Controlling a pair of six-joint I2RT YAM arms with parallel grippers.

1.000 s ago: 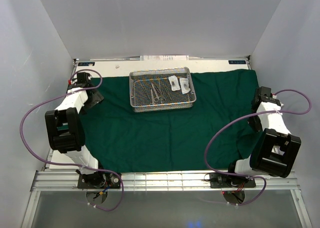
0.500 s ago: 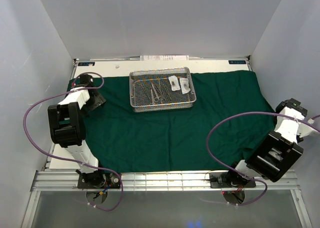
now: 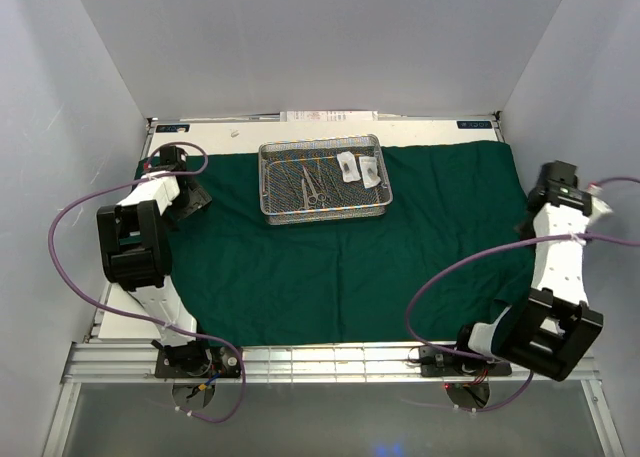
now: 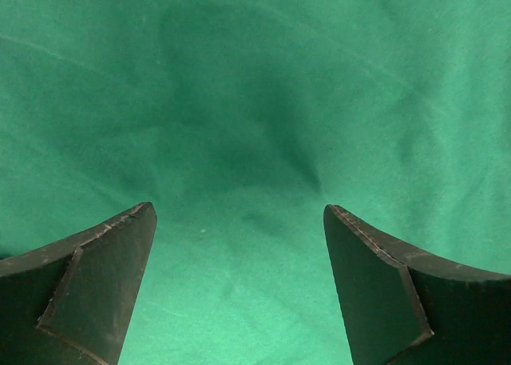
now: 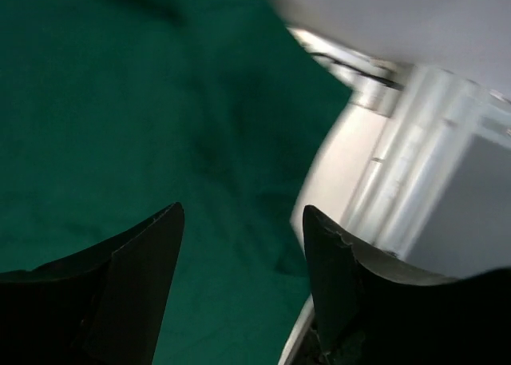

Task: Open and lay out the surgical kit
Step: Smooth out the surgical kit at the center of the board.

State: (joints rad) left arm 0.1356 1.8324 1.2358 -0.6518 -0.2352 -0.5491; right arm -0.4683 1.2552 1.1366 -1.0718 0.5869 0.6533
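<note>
Jaws parted and empty, our left gripper (image 4: 239, 213) and right gripper (image 5: 243, 209) hang over opposite edges of the dark green drape (image 3: 340, 267), which lies spread open (a few wrinkles). Farther back, the wire-mesh tray (image 3: 325, 218) sits on it. The slim metal instruments (image 3: 312, 185) and two small packets (image 3: 347, 167) inside are, we judge, not yet laid out.

Your left arm (image 3: 130, 242) sits folded on the left side, elbow block up, forearm reaching toward the far edge. The wrist is bent so the left gripper (image 4: 238, 213) looks down and a bit inward. Its fingers (image 4: 96, 277) are spread wide. Your right arm (image 3: 555, 262) is way out on the right, elbow block close to its base, forearm running straight away from you. The right gripper (image 5: 242, 212) tips downward too, jaws parted but narrower than the left pair. That wrist view is blurry, fyi.
</note>
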